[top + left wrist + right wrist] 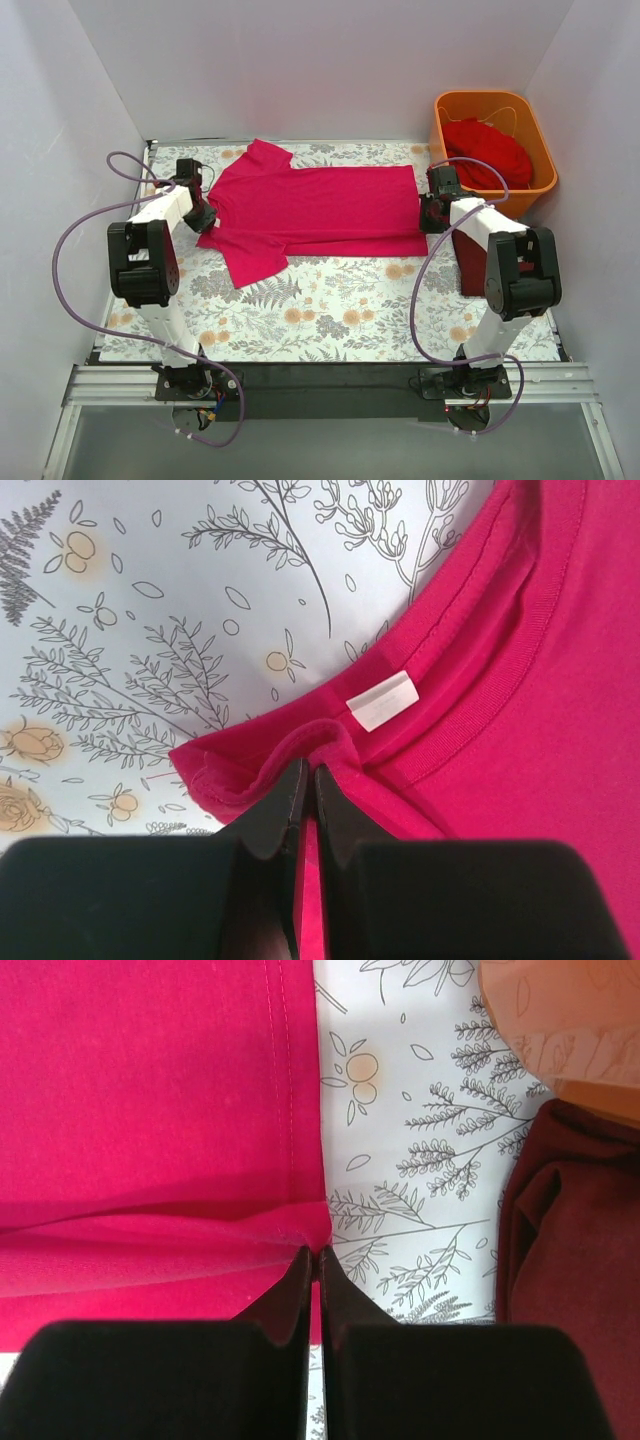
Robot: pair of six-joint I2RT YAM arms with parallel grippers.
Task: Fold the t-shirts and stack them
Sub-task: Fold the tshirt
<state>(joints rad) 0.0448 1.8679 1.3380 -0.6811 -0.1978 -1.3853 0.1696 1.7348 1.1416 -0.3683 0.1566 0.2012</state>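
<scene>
Pink tee [315,205] spread flat across the far half of the floral cloth [350,305], collar at left, hem at right, one sleeve pointing far and the other near. Left gripper [308,775]: jaws pressed together on a raised fold of the collar rim, just beside the white neck label [380,700]. Right gripper [312,1257]: jaws pressed together on the hem edge, toward its near end, where the fabric wrinkles into the pinch. Maroon tee [570,1250] lies on the cloth to the right of the hem, apart from the pink tee and partly hidden by the right arm in the top view. Scarlet tee [488,150] sits bunched in the orange tub [445,105] at far right.
</scene>
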